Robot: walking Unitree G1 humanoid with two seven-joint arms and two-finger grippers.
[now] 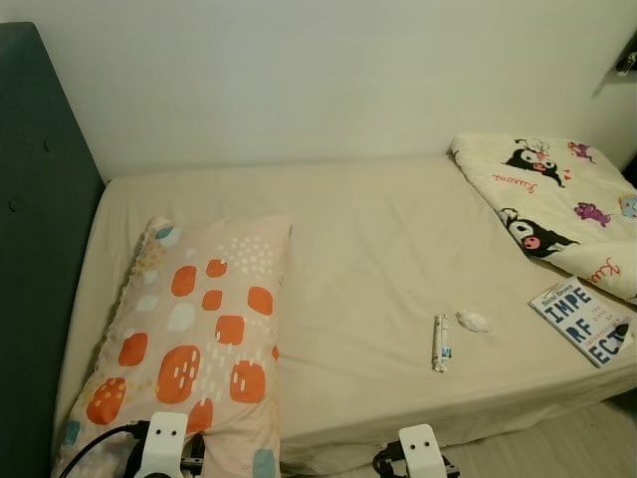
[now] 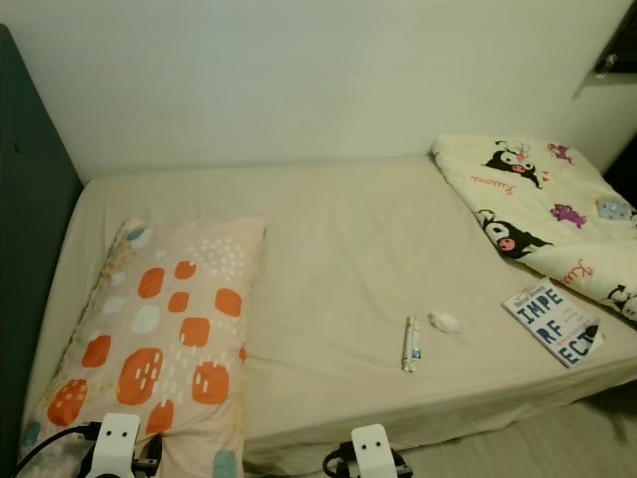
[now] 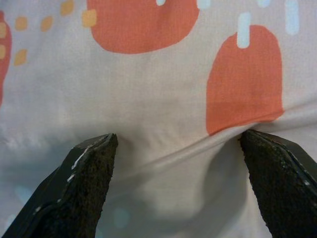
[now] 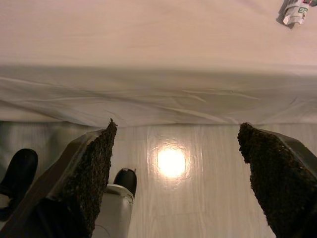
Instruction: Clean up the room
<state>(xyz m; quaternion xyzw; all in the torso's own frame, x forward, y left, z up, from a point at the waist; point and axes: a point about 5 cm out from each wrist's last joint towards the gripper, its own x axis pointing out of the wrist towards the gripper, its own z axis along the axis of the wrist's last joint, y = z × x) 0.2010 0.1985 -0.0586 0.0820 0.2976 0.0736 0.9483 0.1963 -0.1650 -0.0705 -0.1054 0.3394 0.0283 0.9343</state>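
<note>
Right under my left gripper [image 3: 176, 186], fingers spread wide, sits the pillow [image 1: 194, 339], so I reckon straightening it comes first: close on that fabric fold. Right gripper [image 4: 176, 173] hangs open over the floor [image 4: 198, 208], bed edge just ahead.

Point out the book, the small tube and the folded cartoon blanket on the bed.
book [image 1: 582, 323]: left eye view, middle of its cover.
small tube [image 1: 440, 343]: left eye view, middle of its body.
folded cartoon blanket [image 1: 557, 199]: left eye view, its top face between the printed figures.
</note>
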